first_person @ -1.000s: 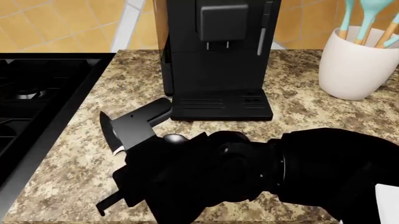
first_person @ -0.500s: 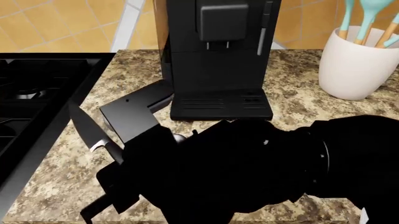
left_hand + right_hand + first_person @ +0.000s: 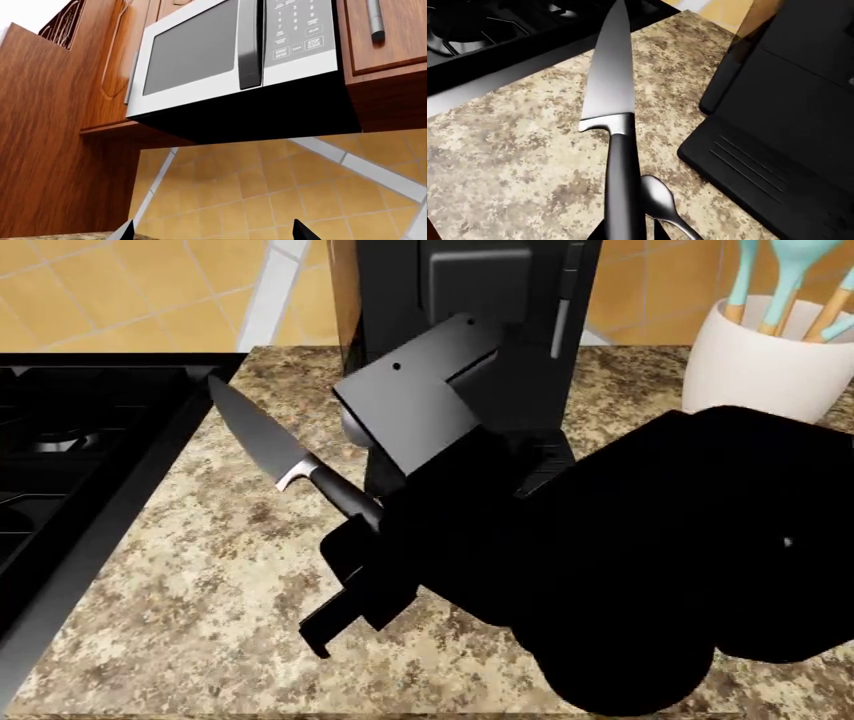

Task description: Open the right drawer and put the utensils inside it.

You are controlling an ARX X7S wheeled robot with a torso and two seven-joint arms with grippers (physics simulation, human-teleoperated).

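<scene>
Above the speckled stone counter (image 3: 174, 570), your right gripper (image 3: 367, 540) holds the knife (image 3: 287, 465) by its black handle, fingers pressed against both sides of it. You can see the blade slanting up and away toward the stove (image 3: 67, 440), its tip over the counter's edge beside the black cooktop. From your right wrist camera the knife (image 3: 614, 100) runs straight out from the fingers, the silver bolster showing where blade meets handle, and it hangs clear of the stone.

Beneath the handle, the spoon (image 3: 657, 202) lies on the counter, bowl toward the stove, just beside the base of the black coffee machine (image 3: 780, 125). In the head view your right arm covers the spot where the spoon lies, so you cannot see it there. The drawer does not show in any view.

Behind the knife stands the coffee machine (image 3: 461, 300), with your right arm's dark bulk in front of its tray. A white crock (image 3: 761, 370) holding teal spatulas (image 3: 787, 270) sits well apart at the far right of the counter.

Your left gripper (image 3: 213, 232) points up at a microwave (image 3: 227, 55) under wooden cabinets (image 3: 60, 125), with yellow tile (image 3: 267, 190) below. Only its two fingertips (image 3: 301, 231) show, set far apart with nothing between them.
</scene>
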